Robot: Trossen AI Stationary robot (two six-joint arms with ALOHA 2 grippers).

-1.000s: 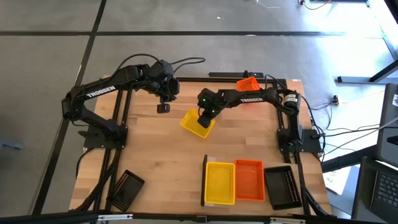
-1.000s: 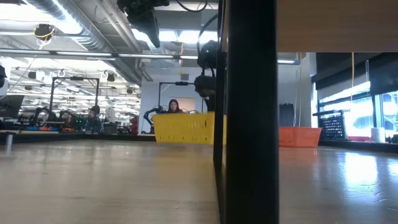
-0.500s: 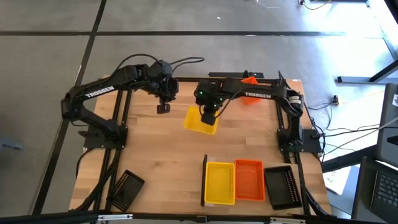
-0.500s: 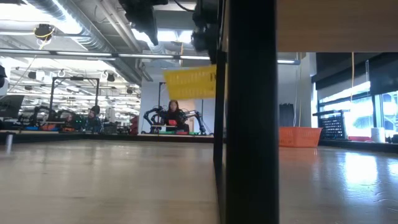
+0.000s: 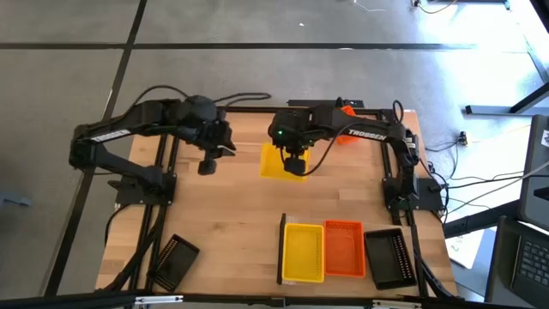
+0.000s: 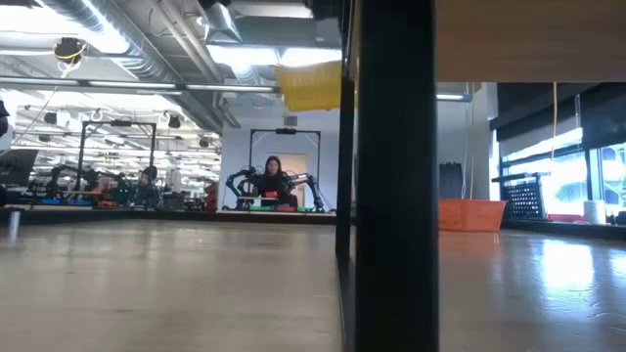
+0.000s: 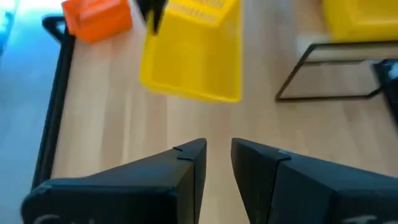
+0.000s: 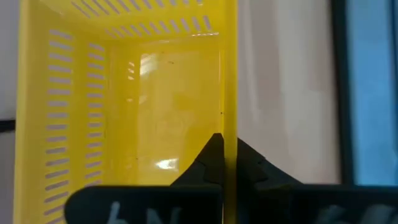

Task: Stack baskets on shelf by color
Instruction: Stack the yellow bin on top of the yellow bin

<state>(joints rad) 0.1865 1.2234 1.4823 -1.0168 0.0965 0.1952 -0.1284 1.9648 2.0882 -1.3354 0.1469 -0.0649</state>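
My right gripper [image 5: 294,165] is shut on a yellow basket [image 5: 274,160], which hangs high above the table's far middle [image 6: 311,86]. My left gripper [image 5: 206,167] hovers to the left of that basket; its fingers [image 7: 217,155] stand narrowly open with nothing between them. An orange basket [image 5: 343,110] rests on its base at the far edge, partly under the right arm. On the shelf [image 5: 282,249], at the near edge, a yellow basket [image 5: 303,251] and an orange basket [image 5: 344,248] sit side by side. A black basket [image 5: 386,257] stands to their right. My right gripper pinches the yellow basket's side wall at its rim [image 8: 230,134], one finger inside the basket and one outside. The fingers come from above, pointing steeply down. The basket hangs below them, open side up, clear of the table.
Another black basket [image 5: 171,260] lies at the near left corner. The shelf's dark upright end piece [image 6: 391,176] blocks the middle of the low view. Bare tabletop [image 5: 223,223] spreads between the arms and the shelf.
My right gripper has risen, rolling as it went, and has lifted the yellow basket off the table. The basket, which lay askew, now hangs square to the table's edges. My left gripper has drawn back toward the table's left and near edges, staying as it was.
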